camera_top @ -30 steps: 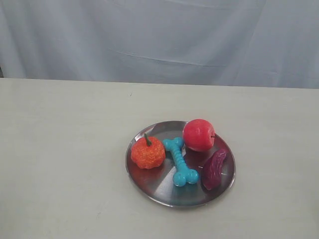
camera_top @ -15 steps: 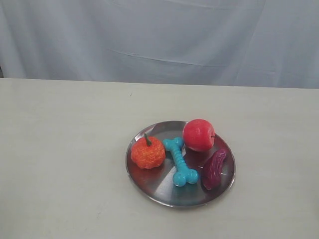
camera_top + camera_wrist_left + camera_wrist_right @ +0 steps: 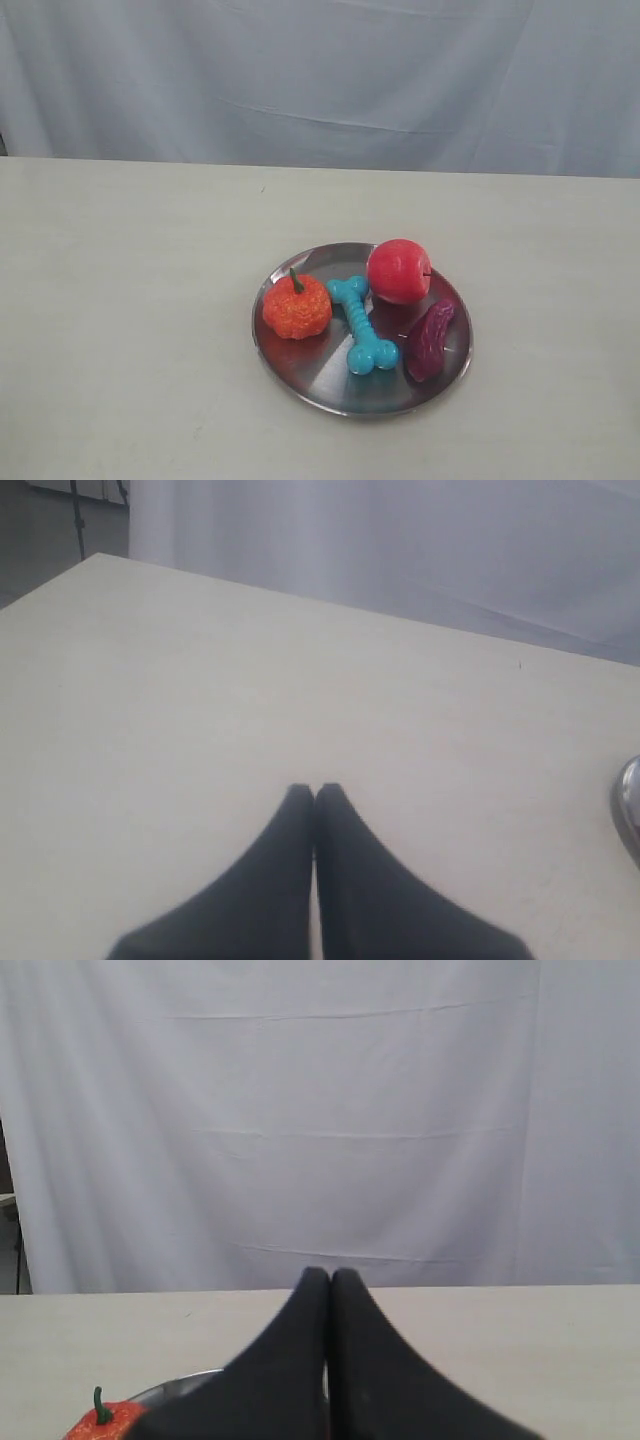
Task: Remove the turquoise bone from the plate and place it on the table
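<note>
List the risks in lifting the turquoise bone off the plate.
1. The turquoise bone lies close between the orange pumpkin and the red apple; a descending pincer may knock either, and the apple could roll.
2. The shiny plate may slide if nudged.
3. The left pincer and right pincer are shut; unopened, either would just shove the bone.

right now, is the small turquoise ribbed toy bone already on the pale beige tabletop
No, the turquoise bone lies on the round silver metal plate, beside the orange toy pumpkin.
</note>
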`<action>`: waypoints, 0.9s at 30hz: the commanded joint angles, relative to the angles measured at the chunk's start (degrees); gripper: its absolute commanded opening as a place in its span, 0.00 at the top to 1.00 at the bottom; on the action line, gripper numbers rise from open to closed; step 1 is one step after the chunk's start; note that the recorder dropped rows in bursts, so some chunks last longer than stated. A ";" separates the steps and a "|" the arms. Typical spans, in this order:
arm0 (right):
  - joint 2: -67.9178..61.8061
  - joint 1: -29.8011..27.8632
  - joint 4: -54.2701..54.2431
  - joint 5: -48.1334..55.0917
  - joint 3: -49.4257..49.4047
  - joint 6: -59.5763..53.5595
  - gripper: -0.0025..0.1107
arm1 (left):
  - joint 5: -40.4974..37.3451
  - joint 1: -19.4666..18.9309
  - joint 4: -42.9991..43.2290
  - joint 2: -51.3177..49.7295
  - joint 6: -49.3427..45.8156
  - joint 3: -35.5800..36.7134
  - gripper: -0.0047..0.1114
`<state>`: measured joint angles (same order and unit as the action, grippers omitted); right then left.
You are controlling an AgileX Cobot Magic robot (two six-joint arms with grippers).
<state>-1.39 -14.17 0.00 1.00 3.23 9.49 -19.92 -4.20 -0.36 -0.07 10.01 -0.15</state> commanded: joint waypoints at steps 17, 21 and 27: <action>-47.34 12.94 -2.74 43.42 40.35 -10.36 0.98 | 0.31 -0.26 0.36 0.07 0.11 0.15 0.96; -58.58 15.95 -2.30 42.53 42.46 -10.36 0.98 | 0.31 -0.26 0.36 0.07 0.11 0.15 0.96; -75.13 19.67 -2.33 43.01 51.82 -7.51 0.98 | 0.31 -0.26 0.36 0.07 0.11 0.15 0.96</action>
<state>-70.82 4.08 -2.68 43.93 50.49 0.44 -19.92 -4.20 -0.36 -0.07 10.01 -0.15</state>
